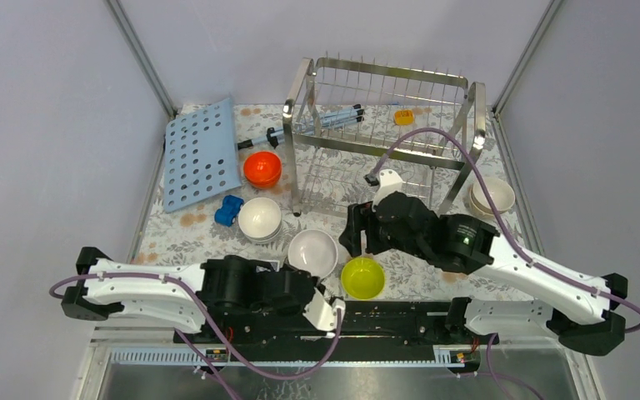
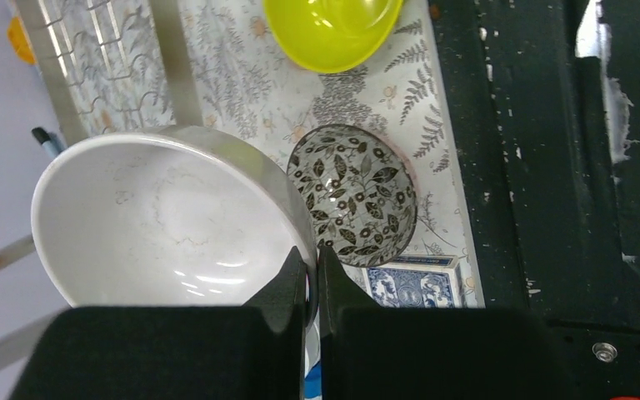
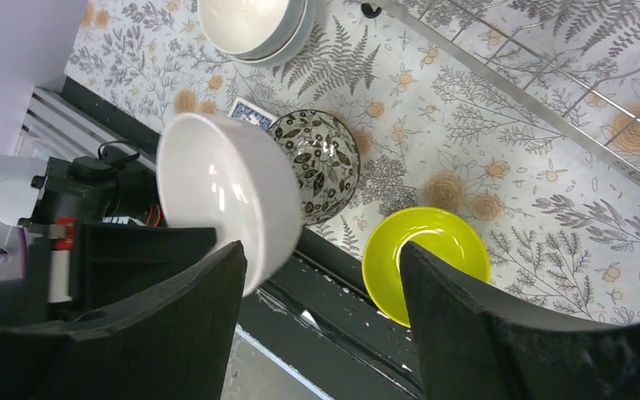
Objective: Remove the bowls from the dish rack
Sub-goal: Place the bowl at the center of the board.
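The steel wire dish rack (image 1: pixel 383 137) stands at the back of the table. My left gripper (image 2: pixel 312 254) is shut on the rim of a white bowl (image 2: pixel 167 212), held tilted above a leaf-patterned bowl (image 2: pixel 354 196). From above, the white bowl (image 1: pixel 312 252) sits just beyond the left gripper (image 1: pixel 327 283). A yellow-green bowl (image 1: pixel 362 277) rests near the front edge. My right gripper (image 3: pixel 321 250) hangs open and holds nothing, between the white bowl (image 3: pixel 225 192) and the yellow-green bowl (image 3: pixel 425 250); from above the right gripper (image 1: pixel 357 240) is just beyond the yellow-green bowl.
Stacked white bowls (image 1: pixel 260 218), an orange bowl (image 1: pixel 262 169), a blue toy (image 1: pixel 228 211) and a light-blue perforated board (image 1: pixel 202 154) lie at the left. More white bowls (image 1: pixel 490 197) sit right of the rack. A card deck (image 2: pixel 412 283) lies beside the patterned bowl.
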